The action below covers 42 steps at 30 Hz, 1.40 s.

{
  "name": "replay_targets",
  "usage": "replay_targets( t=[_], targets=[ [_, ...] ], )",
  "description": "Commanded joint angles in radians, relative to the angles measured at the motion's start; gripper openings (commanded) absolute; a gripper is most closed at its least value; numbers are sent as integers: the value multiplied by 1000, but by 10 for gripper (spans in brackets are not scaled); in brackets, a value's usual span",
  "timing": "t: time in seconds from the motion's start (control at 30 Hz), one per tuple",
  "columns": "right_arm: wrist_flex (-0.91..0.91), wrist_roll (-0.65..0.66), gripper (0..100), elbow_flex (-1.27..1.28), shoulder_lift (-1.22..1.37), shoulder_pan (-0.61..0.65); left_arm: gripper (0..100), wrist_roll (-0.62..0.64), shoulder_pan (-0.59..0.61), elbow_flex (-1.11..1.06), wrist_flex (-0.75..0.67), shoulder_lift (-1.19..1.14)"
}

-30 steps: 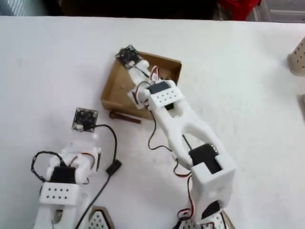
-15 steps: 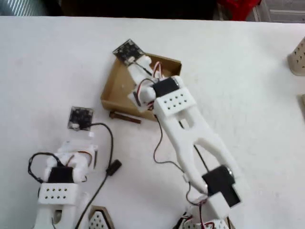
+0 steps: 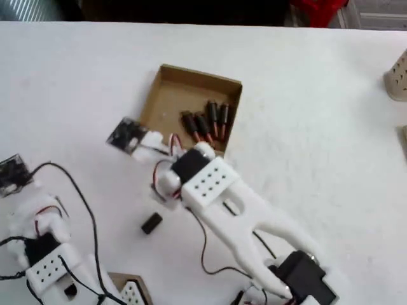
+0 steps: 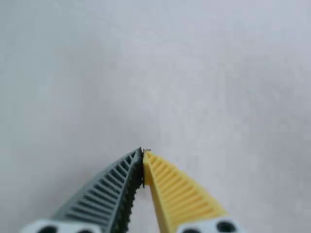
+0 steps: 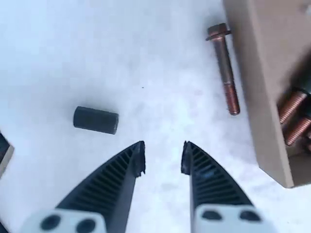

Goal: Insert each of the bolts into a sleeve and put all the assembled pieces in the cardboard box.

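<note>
Lying on tabletop: bolt just beside cardboard box wall, sleeve well apart. Both probably rigid, smooth, roll-prone; grip bolt mid-shank. Empty right gripper narrowly parted; left gripper closed, empty.

We see a white table carrying the cardboard box. A loose bolt lies just beside the box's outer wall, a black sleeve lies apart on its side, and a beige perforated piece stands at the edge.
</note>
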<state>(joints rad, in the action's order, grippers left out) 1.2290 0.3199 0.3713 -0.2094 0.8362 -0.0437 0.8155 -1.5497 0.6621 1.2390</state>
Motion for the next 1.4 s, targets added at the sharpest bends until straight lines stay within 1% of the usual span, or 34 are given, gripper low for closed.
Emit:
replay_targets(
  t=[0.0,0.1,0.23,0.3,0.43,0.57,0.67,0.83,1.07,1.13,1.3,1.37],
  targets=[
    [-93,68,105,91,-82,102,21,-9,76,11,-46,-4],
    [-182,147,105,189,-87,156,21,-8,76,14,-46,-4],
    [-282,160,108,269,-85,162,27,-8,76,55,-5,-42],
    [-278,166,109,270,-85,162,43,-8,76,101,9,-130],
    [-278,265,110,275,-84,168,58,-9,79,218,0,-390],
    [-288,345,110,299,-84,176,57,-44,82,308,-54,-633],
    [-344,400,110,361,-84,206,57,-44,82,365,-52,-730],
    [-424,408,110,420,-84,217,57,-44,82,376,-52,-750],
    [-519,408,110,457,-73,265,57,-44,79,376,-55,-750],
    [-527,411,110,436,-28,265,57,-44,79,376,-55,-750],
    [-524,471,110,358,143,265,57,-46,79,376,-55,-750],
    [-483,474,110,315,180,265,57,-48,77,376,-55,-750]
  ],
)
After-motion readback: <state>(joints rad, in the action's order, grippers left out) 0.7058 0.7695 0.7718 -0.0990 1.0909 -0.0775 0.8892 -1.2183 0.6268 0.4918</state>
